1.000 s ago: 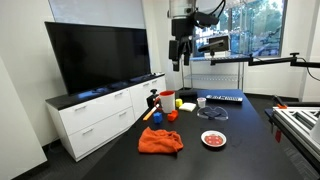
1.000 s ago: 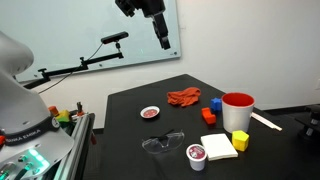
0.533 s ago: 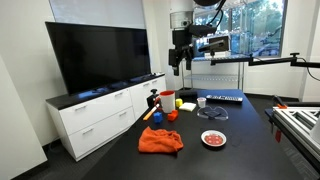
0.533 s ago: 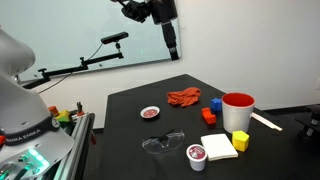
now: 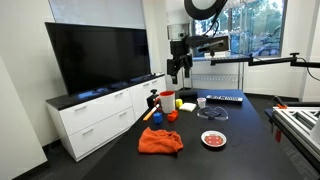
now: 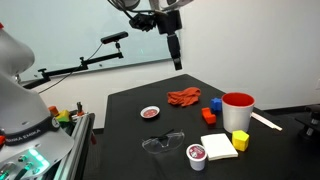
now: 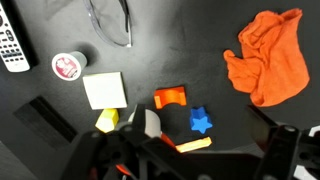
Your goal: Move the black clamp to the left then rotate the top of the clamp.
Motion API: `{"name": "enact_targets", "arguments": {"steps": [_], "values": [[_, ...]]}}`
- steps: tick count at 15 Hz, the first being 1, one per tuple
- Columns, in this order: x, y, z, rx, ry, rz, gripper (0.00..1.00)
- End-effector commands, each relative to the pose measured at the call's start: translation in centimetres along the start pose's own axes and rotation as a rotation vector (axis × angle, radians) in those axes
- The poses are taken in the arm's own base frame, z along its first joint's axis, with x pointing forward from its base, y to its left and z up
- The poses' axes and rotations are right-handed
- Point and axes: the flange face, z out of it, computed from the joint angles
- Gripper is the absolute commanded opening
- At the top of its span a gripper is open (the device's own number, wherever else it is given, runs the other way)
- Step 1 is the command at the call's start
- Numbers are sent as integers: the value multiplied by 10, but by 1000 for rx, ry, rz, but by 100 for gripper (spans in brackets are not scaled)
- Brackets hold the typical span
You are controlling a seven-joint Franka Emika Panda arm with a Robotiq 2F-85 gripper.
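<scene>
Shows, in an exterior view, a low white cabinet (image 5: 100, 115) at nine o'clock against a light wall (image 5: 20, 90), with a large dark television (image 5: 98, 58) on top (screen blank, faintly reflecting). Lets daylight in at one o'clock through a bright window (image 5: 255, 30) with foliage outside, above a black table (image 5: 250, 140) filling five o'clock. Leaves grey floor (image 5: 25, 168) at seven o'clock.

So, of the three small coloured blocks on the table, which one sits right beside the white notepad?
The yellow block, next to the white notepad; the blue block and orange block lie further off, nearer the orange cloth.
</scene>
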Motion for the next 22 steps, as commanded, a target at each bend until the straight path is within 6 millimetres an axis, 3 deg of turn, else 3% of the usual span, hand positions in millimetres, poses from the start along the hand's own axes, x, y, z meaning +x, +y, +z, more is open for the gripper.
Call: {"name": "enact_targets", "arguments": {"steps": [1,5,13,16,17,22], "values": [[40,22,6,15,12,91,100],[82,53,22,21,16,189,100],[159,91,49,10,35,329,100],[181,112,48,-18,72,380,100],[166,108,59,-20,58,335,100],[165,106,71,-30,43,332,100]]}}
